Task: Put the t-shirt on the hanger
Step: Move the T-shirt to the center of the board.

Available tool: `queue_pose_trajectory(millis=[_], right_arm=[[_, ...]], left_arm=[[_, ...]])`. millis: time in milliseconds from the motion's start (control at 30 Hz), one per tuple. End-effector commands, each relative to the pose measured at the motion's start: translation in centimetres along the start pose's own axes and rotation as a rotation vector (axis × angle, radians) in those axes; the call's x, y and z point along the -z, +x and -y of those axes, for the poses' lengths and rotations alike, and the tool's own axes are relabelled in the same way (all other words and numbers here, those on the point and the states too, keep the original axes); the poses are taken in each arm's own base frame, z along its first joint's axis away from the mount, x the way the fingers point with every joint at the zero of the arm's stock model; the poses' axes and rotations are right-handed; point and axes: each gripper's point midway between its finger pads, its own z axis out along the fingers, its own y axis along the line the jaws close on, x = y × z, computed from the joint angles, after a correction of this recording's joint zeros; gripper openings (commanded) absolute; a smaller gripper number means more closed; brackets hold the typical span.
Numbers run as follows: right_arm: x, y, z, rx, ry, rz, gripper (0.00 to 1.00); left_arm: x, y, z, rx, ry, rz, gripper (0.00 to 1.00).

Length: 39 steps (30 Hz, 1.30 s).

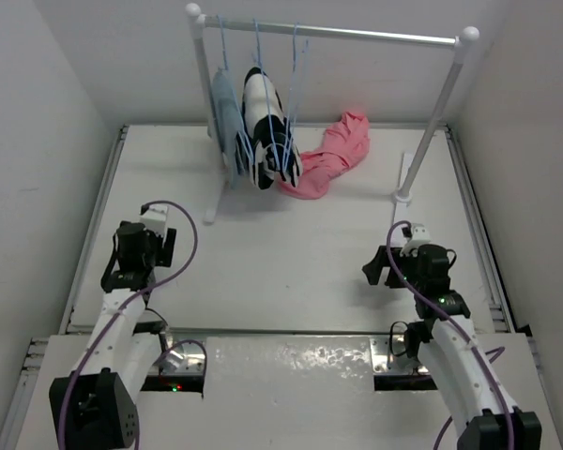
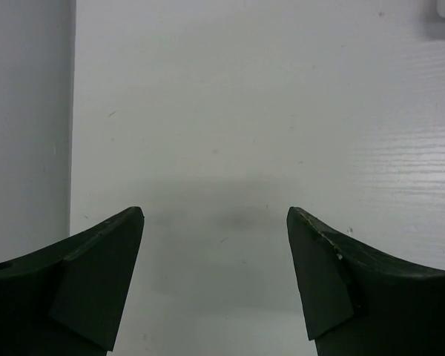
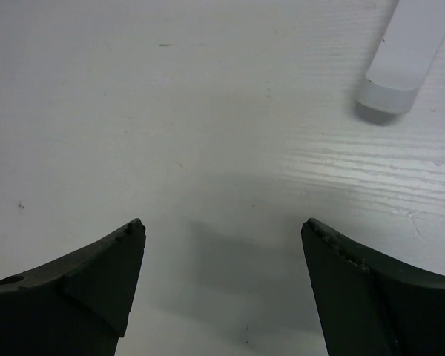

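The salmon-pink t-shirt [image 1: 330,157] lies crumpled on the table under the rack's right half. An empty light-blue hanger [image 1: 297,86] hangs from the rail, just left of the t-shirt and partly in front of the black-and-white garment [image 1: 266,122]. My left gripper [image 1: 139,247] [image 2: 216,215] hovers open over bare table at the near left. At the near right, my right gripper [image 1: 408,266] [image 3: 223,224] also stands open over bare table. Both are well short of the t-shirt, and nothing sits between either pair of fingers.
A white clothes rack [image 1: 338,34] spans the far side, its feet [image 1: 212,214] [image 1: 403,196] resting on the table. A pale blue-grey garment [image 1: 224,105] hangs at the rail's left end. One rack foot [image 3: 400,67] lies ahead of my right gripper. Walls close in on both sides.
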Motion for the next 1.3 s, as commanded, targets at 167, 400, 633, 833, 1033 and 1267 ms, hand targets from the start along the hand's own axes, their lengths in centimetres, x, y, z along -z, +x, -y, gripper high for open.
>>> queue_pose_trajectory(millis=[167,400,633,833,1033,1267], right_arm=[[-0.8,-6.9,-3.3,0.181,-0.1,-0.067,0.81],[-4.6,-11.3,-5.0,0.333,0.031,-0.137,0.81],[-10.9,-16.4,-7.4,0.227,0.049,-0.068,0.75],[-21.0,-19.8,-6.8,0.001,0.139,-0.098,0.78],[-30.0,-21.0,-4.7,-0.13,0.238,-0.058,0.79],[-31.7,-17.5,-3.7,-0.109,0.247,-0.134,0.09]], left_arm=[[-0.3,-5.9,-1.6,0.147,-0.042,0.109,0.76],[-1.8,-8.8,0.1,0.333,0.069,0.078,0.75],[-3.6,-6.3,0.9,0.486,0.077,-0.015,0.75],[-4.1,-5.6,-0.2,0.443,0.023,-0.052,0.75],[-4.4,-5.8,-1.4,0.412,-0.014,-0.051,0.75],[-4.2,-5.6,-2.0,0.404,-0.028,-0.057,0.75]])
